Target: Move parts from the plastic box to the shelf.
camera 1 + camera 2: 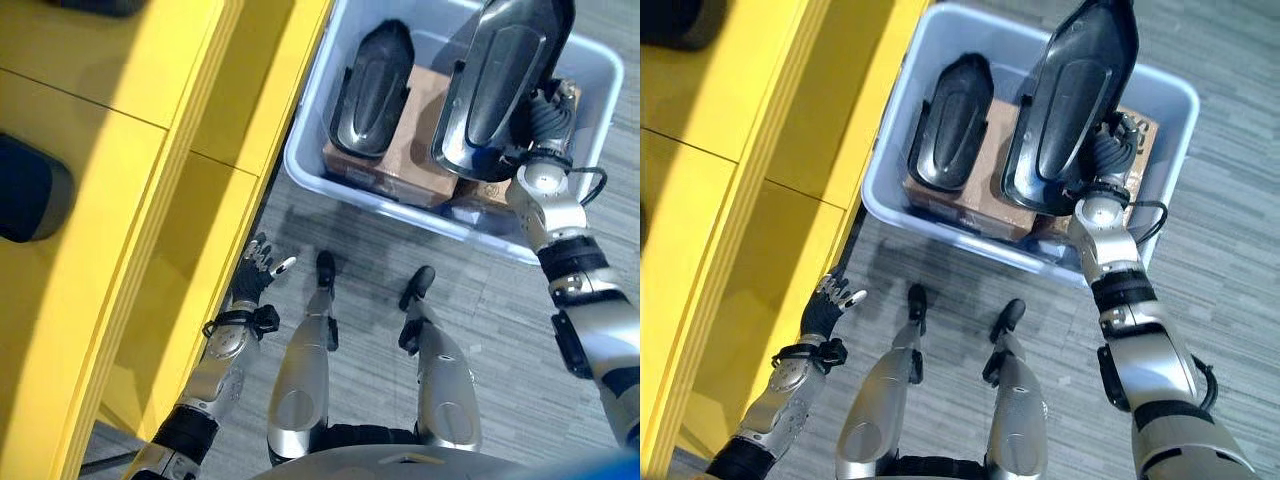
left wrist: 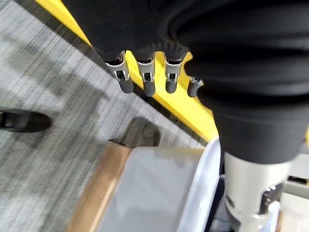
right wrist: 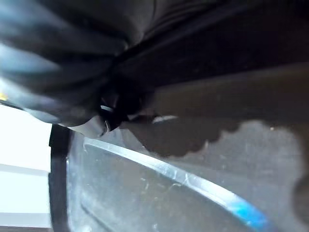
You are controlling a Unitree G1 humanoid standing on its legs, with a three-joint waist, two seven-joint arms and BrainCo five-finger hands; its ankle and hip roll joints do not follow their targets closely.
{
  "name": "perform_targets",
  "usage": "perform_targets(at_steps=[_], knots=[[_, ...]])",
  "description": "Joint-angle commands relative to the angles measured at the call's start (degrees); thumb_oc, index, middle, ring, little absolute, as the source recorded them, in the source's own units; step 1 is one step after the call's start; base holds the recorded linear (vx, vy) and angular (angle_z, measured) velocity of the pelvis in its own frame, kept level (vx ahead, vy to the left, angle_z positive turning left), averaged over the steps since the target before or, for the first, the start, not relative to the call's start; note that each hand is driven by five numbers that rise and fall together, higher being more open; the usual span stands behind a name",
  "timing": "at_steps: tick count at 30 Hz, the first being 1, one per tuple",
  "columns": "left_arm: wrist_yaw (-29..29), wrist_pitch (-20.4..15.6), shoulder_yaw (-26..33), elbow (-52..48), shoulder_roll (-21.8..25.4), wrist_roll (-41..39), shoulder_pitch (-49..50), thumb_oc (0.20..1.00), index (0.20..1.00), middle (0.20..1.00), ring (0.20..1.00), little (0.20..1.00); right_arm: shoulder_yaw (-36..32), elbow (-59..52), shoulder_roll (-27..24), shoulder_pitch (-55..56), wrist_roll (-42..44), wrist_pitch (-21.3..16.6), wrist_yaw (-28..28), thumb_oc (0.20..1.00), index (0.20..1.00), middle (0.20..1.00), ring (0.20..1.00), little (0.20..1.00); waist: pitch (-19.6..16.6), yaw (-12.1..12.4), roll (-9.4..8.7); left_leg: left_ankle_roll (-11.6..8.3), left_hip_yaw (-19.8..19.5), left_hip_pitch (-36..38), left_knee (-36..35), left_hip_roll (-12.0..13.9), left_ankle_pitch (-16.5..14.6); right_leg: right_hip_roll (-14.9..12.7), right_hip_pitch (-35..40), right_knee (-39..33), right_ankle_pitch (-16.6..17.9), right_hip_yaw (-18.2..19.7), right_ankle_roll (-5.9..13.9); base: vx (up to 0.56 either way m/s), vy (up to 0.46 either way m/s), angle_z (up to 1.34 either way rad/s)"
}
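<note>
Right hand (image 1: 1118,140) apparently clamps 1 black part (image 1: 1072,105) above the plastic box (image 1: 1170,150); left hand (image 1: 252,275) hangs relaxed.

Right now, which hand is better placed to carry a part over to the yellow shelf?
The right hand: it is already at the raised black part above the plastic box. The left hand hangs open and empty beside the yellow shelf, away from the box.

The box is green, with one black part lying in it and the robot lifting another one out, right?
Not quite. The box is pale blue, as the left eye view shows. One black part does lie in it, and the right hand is lifting the other part.
</note>
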Motion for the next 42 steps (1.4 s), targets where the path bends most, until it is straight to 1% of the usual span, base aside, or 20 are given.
perform_targets(at_steps=[1,4,5,7,10,14,21,25,30,31,32,33,34,35,36,37,38,39,40,42], knots=[[-1.7,-0.3,0.9,-1.0,1.7,0.8,4.5,1.000,1.000,1.000,1.000,1.000,-4.4,-5.3,-1.3,2.7,-3.6,-5.0,-0.2,0.200,0.200,0.200,0.200,0.200,-5.8,0.6,-1.39,-1.90,-1.8,2.1,1.3,0.8,-3.9,-3.6,2.1,2.2,-3.0,5.0,7.62,0.07,-0.002,0.07],[-2.9,1.1,4.5,-1.5,0.9,2.0,8.3,1.000,1.000,1.000,1.000,1.000,-7.1,-17.6,2.1,14.2,-4.5,-5.8,3.0,0.200,0.200,0.200,0.200,0.200,-11.0,-0.1,-2.17,-1.83,-1.2,6.2,0.0,0.9,-4.3,-3.4,6.6,-0.3,-2.7,4.9,8.00,0.15,0.000,0.01],[-3.4,2.0,6.5,-1.1,-0.4,2.8,10.1,1.000,1.000,1.000,1.000,1.000,-7.8,-22.6,4.3,20.5,-2.9,-6.0,6.3,0.200,0.200,0.200,0.200,0.200,-13.4,-0.5,-2.37,-1.88,-0.9,8.3,-0.9,1.2,-4.6,-3.0,8.4,-1.0,-3.1,5.0,8.10,0.13,-0.002,-0.08],[-3.6,2.2,7.4,-1.2,-0.8,3.2,10.8,1.000,1.000,1.000,1.000,1.000,-8.1,-24.6,4.5,22.6,-3.2,-5.8,7.4,0.200,0.200,0.200,0.200,0.200,-14.3,-0.7,-2.44,-1.89,-0.8,8.9,-1.2,1.3,-4.4,-2.9,9.0,-1.3,-3.0,4.9,8.07,0.09,-0.009,-0.18],[-4.9,3.2,10.4,-1.4,-2.4,5.1,13.6,1.000,1.000,1.000,1.000,1.000,-9.2,-30.7,5.2,29.9,-4.3,-4.5,11.4,0.200,0.200,0.200,0.200,0.200,-18.2,-1.4,-2.26,-2.01,0.0,12.3,-2.4,1.9,-4.8,-2.0,11.7,-2.4,-3.6,5.6,8.01,0.09,-0.021,-0.05],[-6.0,4.3,12.1,-1.8,-4.0,6.7,15.9,1.000,1.000,1.000,1.000,1.000,-8.3,-34.3,5.8,34.6,-4.2,-2.7,15.7,0.200,0.200,0.200,0.200,0.200,-21.4,-2.2,-1.98,-2.24,1.5,16.2,-3.8,2.9,-5.0,-0.8,13.8,-2.8,-4.5,7.0,7.78,0.04,-0.046,-0.20],[-7.1,5.1,11.7,-2.7,-5.6,8.5,15.4,1.000,1.000,1.000,1.000,1.000,-3.3,-37.3,6.9,35.2,-5.3,-0.7,20.0,0.200,0.200,0.200,0.200,0.200,-26.1,-3.6,-0.80,-2.66,3.2,21.0,-3.4,5.2,-5.5,1.9,16.2,-1.4,-7.7,11.0,6.40,-0.02,-0.108,-0.33],[-5.9,5.5,12.1,-3.4,-6.6,8.2,15.3,1.000,1.000,1.000,1.000,1.000,-0.6,-39.2,6.9,32.5,-3.7,-0.3,20.5,0.200,0.200,0.200,0.200,0.200,-25.9,-3.4,0.34,-3.52,2.8,22.1,-1.3,8.0,-4.7,4.3,17.4,1.3,-11.3,11.3,4.17,-0.04,-0.246,-0.12],[-5.0,5.2,13.0,-3.9,-8.2,6.2,16.5,1.000,1.000,1.000,1.000,1.000,2.3,-39.6,5.3,27.8,-3.3,-0.6,20.8,0.200,0.200,0.200,0.200,0.200,-23.6,-1.6,1.29,-4.73,0.9,20.0,0.8,10.7,-0.3,6.9,16.4,2.5,-12.8,10.6,2.15,-0.07,-0.188,-0.05],[-4.8,5.1,13.0,-3.7,-8.4,5.8,16.6,1.000,1.000,1.000,1.000,1.000,2.8,-39.6,5.1,27.1,-2.9,-0.9,20.8,0.200,0.200,0.200,0.200,0.200,-22.8,-1.0,1.51,-5.09,-0.2,19.0,0.8,11.1,1.8,7.5,16.1,2.3,-12.7,10.1,1.69,-0.11,-0.153,0.16],[-4.7,5.0,13.0,-3.7,-8.6,5.4,16.5,1.000,1.000,1.000,1.000,1.000,2.7,-39.5,4.9,27.0,-2.3,-1.1,20.8,0.200,0.200,0.200,0.200,0.200,-22.1,-0.5,1.60,-5.52,-1.1,17.8,0.3,11.3,3.7,7.7,15.8,1.8,-12.6,9.3,1.51,-0.20,-0.137,0.26],[-4.8,5.2,12.7,-3.0,-8.6,5.4,15.8,1.000,1.000,1.000,1.000,1.000,2.2,-39.3,4.0,27.0,-1.5,-1.2,20.7,0.200,0.200,0.200,0.200,0.200,-21.4,0.0,1.44,-6.46,-1.8,15.1,-1.3,11.2,7.2,7.0,14.5,1.3,-12.5,6.6,1.22,-0.38,-0.181,0.95],[-5.8,5.4,12.2,-1.7,-7.6,6.1,14.7,1.000,1.000,1.000,1.000,1.000,0.0,-38.6,2.5,27.2,-1.0,-1.9,19.6,0.200,0.200,0.200,0.200,0.200,-21.0,0.0,0.41,-6.67,1.1,14.1,0.8,11.8,7.4,5.1,12.8,0.4,-11.7,2.2,0.81,-0.39,-0.254,1.52],[-7.0,5.6,11.9,-1.4,-7.7,6.2,14.6,1.000,1.000,1.000,1.000,1.000,-1.1,-39.1,2.9,28.9,-0.1,-2.6,19.9,0.200,0.200,0.200,0.200,0.200,-22.0,-1.6,0.47,-6.92,4.4,18.0,4.8,12.9,3.1,4.9,12.3,0.6,-13.0,-1.1,0.56,-0.32,-0.248,2.98],[-7.3,5.6,11.7,-1.5,-7.8,6.2,14.4,1.000,1.000,1.000,1.000,1.000,-1.4,-39.1,3.2,29.5,0.4,-2.7,20.1,0.200,0.200,0.200,0.200,0.200,-22.1,-2.2,0.62,-6.75,5.1,19.8,6.5,12.9,1.3,4.9,12.1,1.0,-13.0,-2.0,0.35,-0.15,-0.120,2.98],[-7.7,5.8,11.4,-1.9,-8.0,6.6,13.9,1.000,1.000,1.000,1.000,1.000,-2.0,-39.0,3.7,30.7,-0.4,-2.4,20.0,0.200,0.200,0.200,0.200,0.200,-22.6,-3.1,1.20,-6.44,4.9,23.2,7.5,11.5,-2.6,4.3,11.4,2.2,-13.0,-3.8,0.37,-0.13,0.031,2.71],[-8.0,5.9,11.1,-2.1,-8.1,7.0,13.7,1.000,1.000,1.000,1.000,1.000,-2.3,-39.1,4.2,31.5,-0.1,-2.3,20.2,0.200,0.200,0.200,0.200,0.200,-22.6,-3.7,1.63,-6.23,4.9,24.5,6.5,10.6,-4.6,3.6,10.9,3.3,-12.9,-4.8,0.78,-0.09,0.107,1.50],[-8.3,6.2,11.1,-2.4,-8.2,7.4,13.7,1.000,1.000,1.000,1.000,1.000,-2.8,-39.2,4.6,32.1,0.3,-2.1,20.4,0.200,0.200,0.200,0.200,0.200,-22.9,-4.4,1.90,-5.95,5.2,25.1,4.6,10.2,-5.8,2.8,10.8,4.2,-12.8,-5.4,1.39,-0.07,0.274,1.46],[-9.0,6.2,10.8,-2.8,-8.3,8.2,13.6,1.000,1.000,1.000,1.000,1.000,-4.3,-39.2,5.1,34.0,-0.1,-1.9,20.3,0.200,0.200,0.200,0.200,0.200,-23.4,-5.3,2.78,-6.47,9.8,25.2,-1.1,11.0,-6.3,0.5,10.5,5.8,-12.1,-7.2,2.49,-0.03,0.355,1.42],[-9.3,6.4,11.4,-3.8,-8.1,8.6,14.4,1.000,1.000,1.000,1.000,1.000,-4.5,-39.0,5.7,35.2,0.0,-1.4,20.9,0.200,0.200,0.200,0.200,0.200,-23.1,-4.4,2.42,-5.12,9.2,24.8,-2.3,9.0,-8.3,-1.7,10.9,5.6,-9.6,-7.5,3.77,-0.01,0.307,0.87]])
